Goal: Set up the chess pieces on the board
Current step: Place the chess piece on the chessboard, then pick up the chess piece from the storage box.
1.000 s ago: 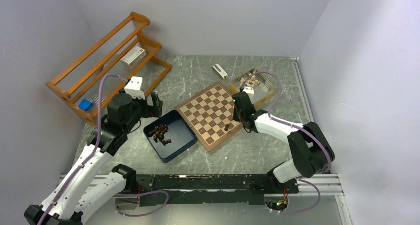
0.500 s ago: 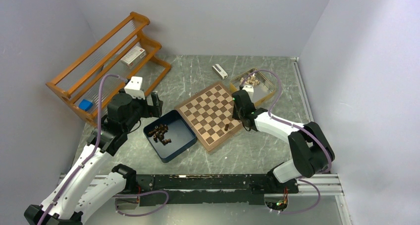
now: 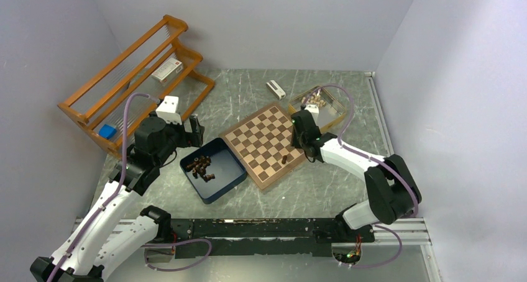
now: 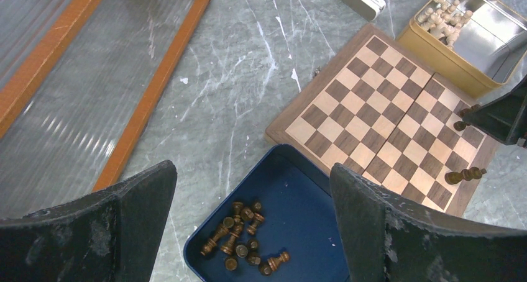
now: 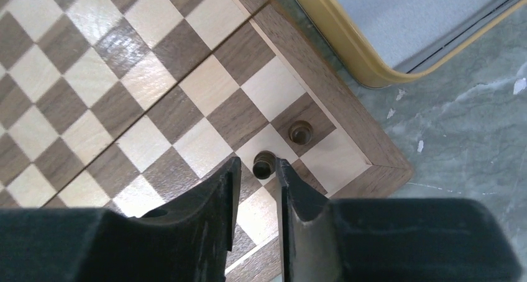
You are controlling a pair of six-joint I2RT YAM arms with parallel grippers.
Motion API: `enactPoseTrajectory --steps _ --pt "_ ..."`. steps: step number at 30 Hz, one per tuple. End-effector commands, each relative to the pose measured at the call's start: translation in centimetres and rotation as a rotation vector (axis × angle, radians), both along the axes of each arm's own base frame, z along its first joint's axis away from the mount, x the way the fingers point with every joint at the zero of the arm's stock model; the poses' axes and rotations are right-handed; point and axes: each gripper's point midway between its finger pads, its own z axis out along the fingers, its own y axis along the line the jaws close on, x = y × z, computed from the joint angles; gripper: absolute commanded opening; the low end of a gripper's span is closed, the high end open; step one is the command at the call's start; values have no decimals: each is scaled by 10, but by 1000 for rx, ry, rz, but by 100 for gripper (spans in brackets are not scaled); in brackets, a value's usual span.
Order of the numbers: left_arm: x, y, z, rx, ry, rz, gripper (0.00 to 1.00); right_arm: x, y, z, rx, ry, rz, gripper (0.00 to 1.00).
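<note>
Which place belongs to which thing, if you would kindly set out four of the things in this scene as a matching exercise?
Things:
1. heap of dark chess pieces
2. pale beige pieces
3. blue block
4. lone tall dark piece

Places:
A. on the board
B. on the wooden rack
C. in the dark blue box
D. in the gold tin

Pairs: 1-C, 2-D, 3-B, 4-A.
</note>
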Motion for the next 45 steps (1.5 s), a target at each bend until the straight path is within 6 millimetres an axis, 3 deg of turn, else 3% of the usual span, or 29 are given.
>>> enactPoseTrajectory --steps 1,4,9,13,21,27,31,34,45 --pt "1 -1 12 -9 -40 -4 98 12 2 42 38 -77 -15 33" --pt "1 -2 12 -10 -40 -6 98 14 10 63 71 -106 24 35" --pt "1 -1 14 -17 -43 -1 98 10 50 94 218 -137 206 35" --pt "1 7 17 -8 -46 41 98 5 81 106 311 -138 297 37" --pt "-5 12 31 -34 -101 54 98 -30 176 115 358 -115 515 37" --pt "-7 43 38 -18 -123 213 98 -62 249 102 408 -81 662 37" --pt "-14 73 42 2 -118 374 98 -78 288 84 385 -49 723 36" --pt "-21 84 49 -16 -147 426 97 -87 313 74 376 -33 759 36" --pt "-33 96 61 -54 -199 469 97 -104 364 39 302 11 824 39"
